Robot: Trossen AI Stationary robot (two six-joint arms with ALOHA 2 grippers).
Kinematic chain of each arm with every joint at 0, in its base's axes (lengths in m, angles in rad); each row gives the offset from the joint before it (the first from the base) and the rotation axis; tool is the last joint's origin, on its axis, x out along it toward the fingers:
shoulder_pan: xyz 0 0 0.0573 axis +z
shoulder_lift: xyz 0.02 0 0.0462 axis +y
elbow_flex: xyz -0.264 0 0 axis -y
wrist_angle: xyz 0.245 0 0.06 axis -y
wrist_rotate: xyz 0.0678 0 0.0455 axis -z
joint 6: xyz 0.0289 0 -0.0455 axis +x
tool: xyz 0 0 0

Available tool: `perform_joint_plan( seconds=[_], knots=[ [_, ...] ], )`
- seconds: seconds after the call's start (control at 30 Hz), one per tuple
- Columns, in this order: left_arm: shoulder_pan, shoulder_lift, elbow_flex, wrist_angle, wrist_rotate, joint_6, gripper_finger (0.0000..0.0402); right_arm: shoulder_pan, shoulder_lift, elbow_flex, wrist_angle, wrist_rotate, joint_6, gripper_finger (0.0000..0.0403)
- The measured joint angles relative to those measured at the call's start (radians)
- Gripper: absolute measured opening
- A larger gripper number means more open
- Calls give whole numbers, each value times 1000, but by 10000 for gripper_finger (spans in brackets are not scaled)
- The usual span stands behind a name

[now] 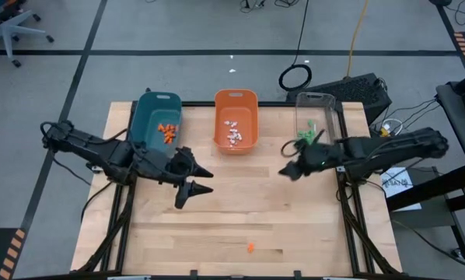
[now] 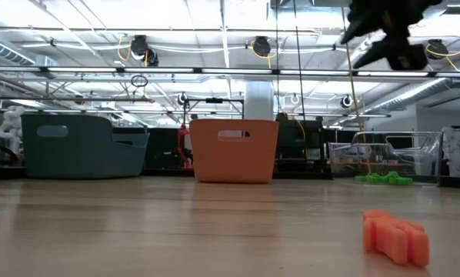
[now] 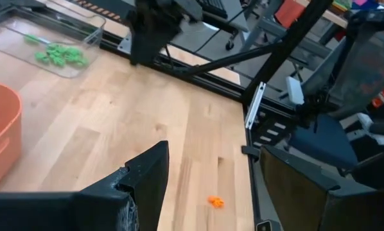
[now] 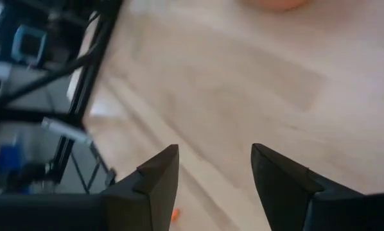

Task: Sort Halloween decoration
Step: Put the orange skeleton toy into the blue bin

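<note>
One small orange trinket [image 1: 250, 247] lies alone on the table near its front edge; it also shows in the low view [image 2: 395, 237] and the left wrist view [image 3: 216, 202]. Other orange trinkets [image 1: 167, 132] lie in the teal bin [image 1: 151, 109], white ones [image 1: 232, 132] in the orange bin [image 1: 248, 105], and green ones [image 1: 306, 137] in the clear bin [image 1: 330, 109]. My left gripper [image 1: 195, 188] hangs open over the table's left middle, holding nothing [image 3: 211, 151]. My right gripper [image 1: 285, 172] hangs open in front of the clear bin, also holding nothing [image 4: 214, 149].
The three bins stand in a row along the table's far edge. Bare wood lies between the grippers and the front edge. The arms' frames and cables stand at both table sides, and a black box [image 1: 357, 89] sits behind the clear bin.
</note>
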Motion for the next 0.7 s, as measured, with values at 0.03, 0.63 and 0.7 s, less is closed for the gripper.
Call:
perform_joint_plan(
  seconds=[0.03, 0.63, 0.7],
  knots=[
    [-11, 0, 0, -1, -18, -10, 242, 21, 32, 0, 44, 2, -13, 180],
    [-73, 0, 0, -52, -154, -13, 242, 312, 541, 116, 463, -13, -712, 180],
    [-73, 0, 0, -79, -162, -13, 242, 329, 601, 152, 461, -37, -777, 180]
  ],
)
